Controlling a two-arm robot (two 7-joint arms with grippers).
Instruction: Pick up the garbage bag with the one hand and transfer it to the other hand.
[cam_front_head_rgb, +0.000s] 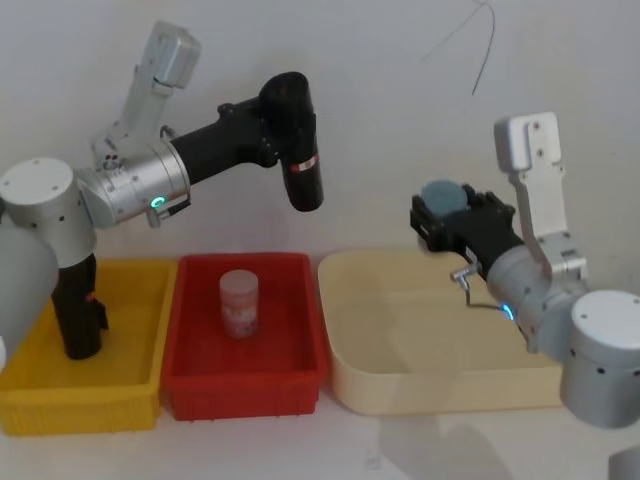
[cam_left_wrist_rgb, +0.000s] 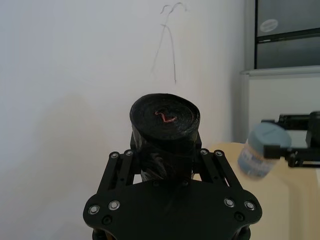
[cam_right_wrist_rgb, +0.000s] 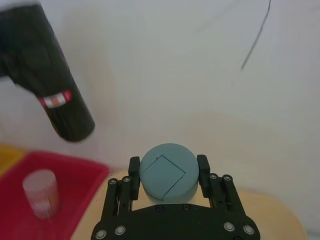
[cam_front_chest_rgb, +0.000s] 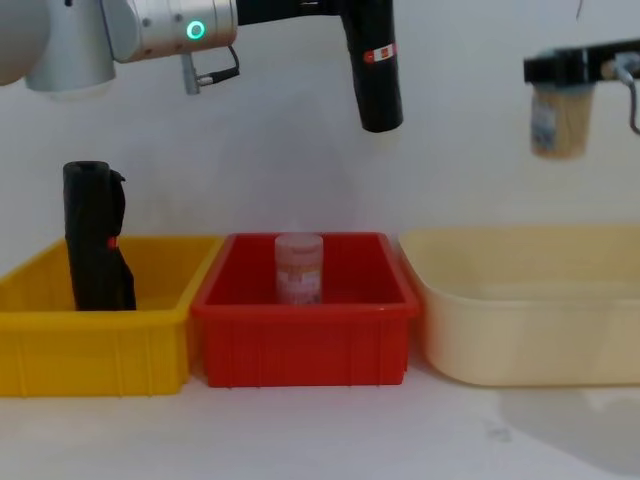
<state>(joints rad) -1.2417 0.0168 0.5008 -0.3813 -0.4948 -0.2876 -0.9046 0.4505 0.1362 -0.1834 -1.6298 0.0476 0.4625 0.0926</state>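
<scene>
Left black two-finger gripper (cam_left_wrist_rgb: 166, 157) pinching black cylindrical garbage-bag roll (cam_front_head_rgb: 301, 150) near upper end, high above red plastic bin (cam_front_chest_rgb: 300, 350). Right gripper (cam_right_wrist_rgb: 169, 169) clamping blue round tub (cam_front_head_rgb: 440, 193). Roll likely light, firm, slick; lower half offering free grasp.

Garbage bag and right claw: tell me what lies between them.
Nothing. In the head view the stretch between the garbage bag, held by the left claw, and the right claw, shut on a blue tub, is open air before the wall.
</scene>
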